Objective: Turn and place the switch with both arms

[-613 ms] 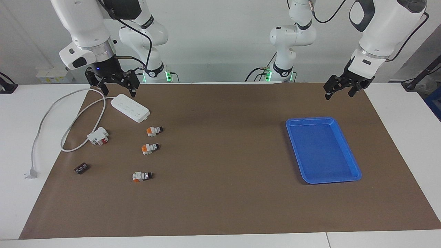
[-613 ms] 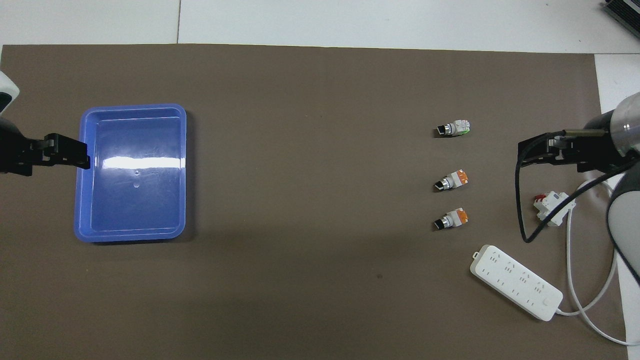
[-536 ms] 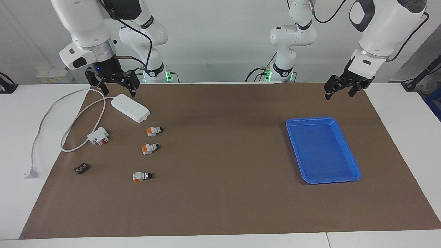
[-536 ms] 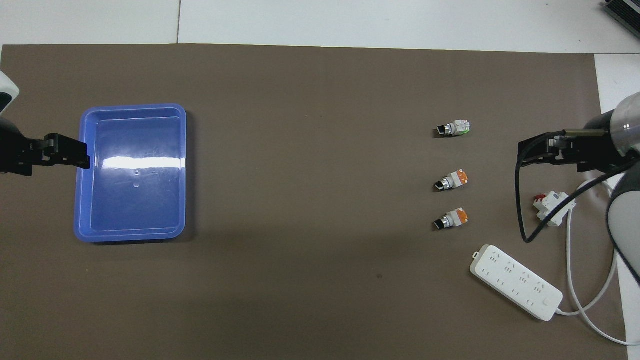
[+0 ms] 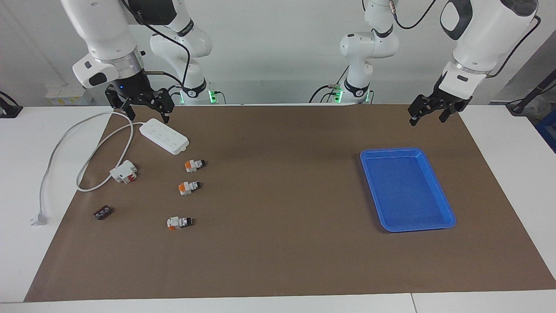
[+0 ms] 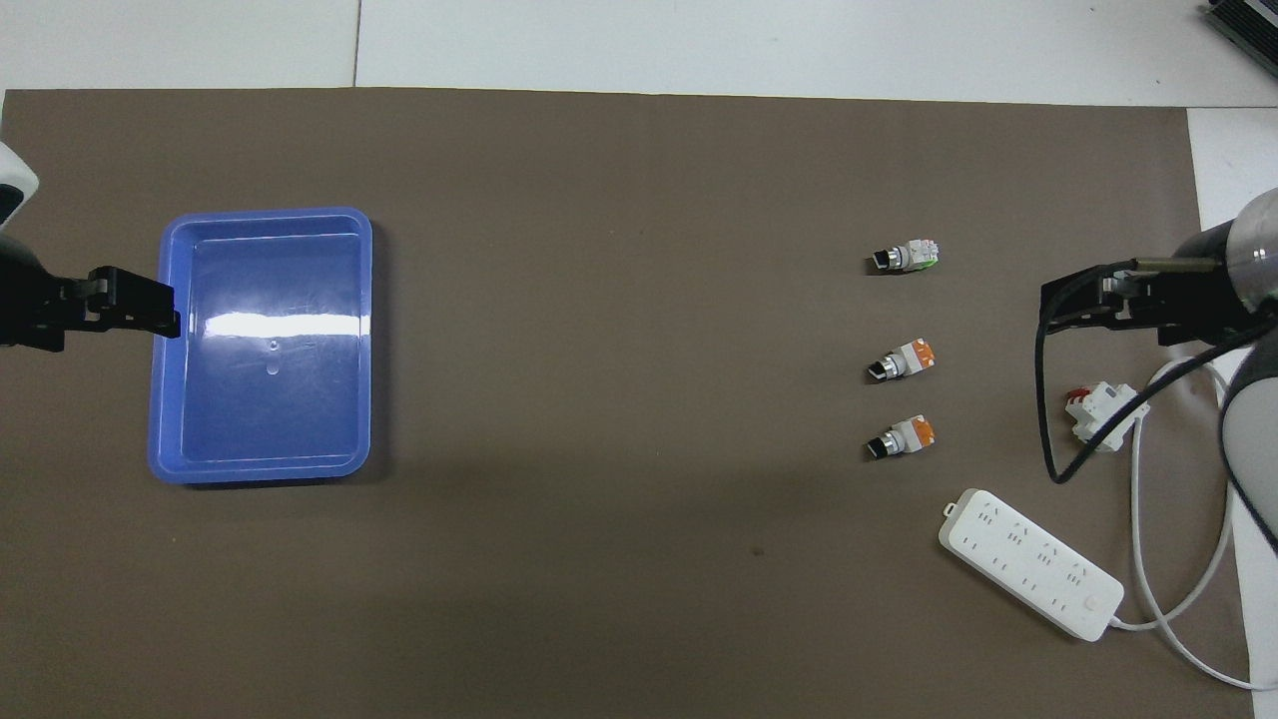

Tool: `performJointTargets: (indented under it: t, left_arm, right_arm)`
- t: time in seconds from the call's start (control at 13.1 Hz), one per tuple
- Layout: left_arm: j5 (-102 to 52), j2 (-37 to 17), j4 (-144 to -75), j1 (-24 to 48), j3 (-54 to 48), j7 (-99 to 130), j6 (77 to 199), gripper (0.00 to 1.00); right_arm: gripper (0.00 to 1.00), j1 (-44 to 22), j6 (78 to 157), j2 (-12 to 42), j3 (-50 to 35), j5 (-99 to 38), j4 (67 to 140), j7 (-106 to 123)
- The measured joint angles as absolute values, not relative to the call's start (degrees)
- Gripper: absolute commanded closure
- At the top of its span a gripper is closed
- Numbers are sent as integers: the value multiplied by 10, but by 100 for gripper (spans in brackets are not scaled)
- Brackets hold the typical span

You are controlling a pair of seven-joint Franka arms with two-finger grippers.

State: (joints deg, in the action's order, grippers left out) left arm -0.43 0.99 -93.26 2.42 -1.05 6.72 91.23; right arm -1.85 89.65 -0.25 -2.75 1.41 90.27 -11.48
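Approach step, nothing grasped: right gripper (image 5: 140,104), jaws spread and empty, hangs to the side of the power strip (image 5: 164,136); left gripper (image 5: 428,114), likewise spread, waits near the blue tray (image 5: 447,215); the nearest switch (image 5: 194,164) lies beside the strip, requiring descent onto it.

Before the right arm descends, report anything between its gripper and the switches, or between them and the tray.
Nothing lies between the right gripper, raised to the side of the power strip, and the nearest switch. From switches to tray, only bare mat. The left gripper waits near the tray.
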Motion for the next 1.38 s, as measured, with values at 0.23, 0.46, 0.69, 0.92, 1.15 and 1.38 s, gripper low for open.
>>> performJointTargets:
  t: [0.23,0.46,0.69,0.92,1.15,1.38]
  left_arm:
    - [-4,13,-933,26,-15,67,910,0]
    - [-4,22,-947,27,-20,67,909,0]
    - [-4,26,-954,27,-20,67,914,0]
    - [-9,30,-966,28,-22,67,914,0]
    - [-16,32,-969,36,-28,67,914,0]
    - [-19,33,-970,38,-28,67,914,0]
  right_arm:
    - [0,-19,934,-13,-28,14,945,-96]
    - [0,-19,977,-42,-27,14,1023,8]
    - [0,-19,998,-71,-28,14,1077,135]
    - [0,-19,999,-90,-29,14,1108,293]
    - [0,-19,1017,-100,-29,13,1138,496]
    - [0,-19,1044,-99,-28,-8,1170,682]
